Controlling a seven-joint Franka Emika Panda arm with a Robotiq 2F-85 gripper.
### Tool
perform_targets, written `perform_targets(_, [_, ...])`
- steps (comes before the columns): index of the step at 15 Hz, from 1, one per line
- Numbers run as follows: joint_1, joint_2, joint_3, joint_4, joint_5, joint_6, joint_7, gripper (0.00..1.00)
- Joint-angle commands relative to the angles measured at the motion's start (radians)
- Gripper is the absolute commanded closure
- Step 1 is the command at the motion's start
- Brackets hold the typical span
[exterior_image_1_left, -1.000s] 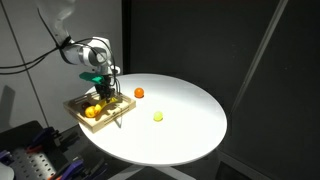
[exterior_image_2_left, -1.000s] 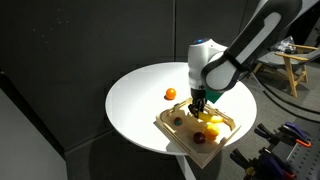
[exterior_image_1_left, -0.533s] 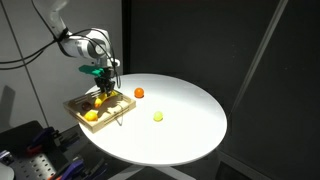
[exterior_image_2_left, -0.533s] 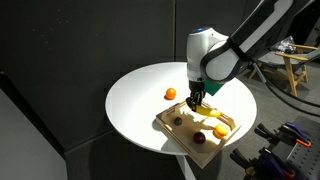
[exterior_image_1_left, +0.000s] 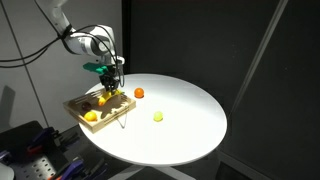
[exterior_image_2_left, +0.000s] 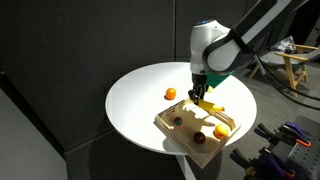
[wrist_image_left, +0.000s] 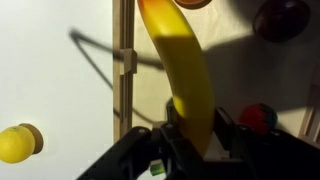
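My gripper is shut on a yellow banana, which hangs from the jaws above a wooden tray. In both exterior views the gripper sits a little above the tray, with the banana dangling toward it. A dark red fruit and a red fruit lie in the tray below. Dark fruits and a yellow-orange one also lie in the tray.
The tray stands at the edge of a round white table. An orange fruit lies on the table beside the tray. A small yellow fruit lies farther out. Dark curtains surround the table.
The gripper has risen and shifted slightly toward the table's middle, lifting the banana up out of the tray. The yellow-orange fruit in the tray has shifted slightly; the other fruits have not moved.
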Motion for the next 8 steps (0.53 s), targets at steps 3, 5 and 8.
perform_targets(3, [-0.053, -0.052, -0.016, 0.013, 0.028, -0.068, 0.003, 0.84])
perform_targets(5, [-0.073, -0.068, -0.023, 0.011, 0.036, -0.071, 0.0, 0.84])
perform_targets(8, [-0.101, -0.098, -0.031, 0.011, 0.054, -0.093, -0.008, 0.84])
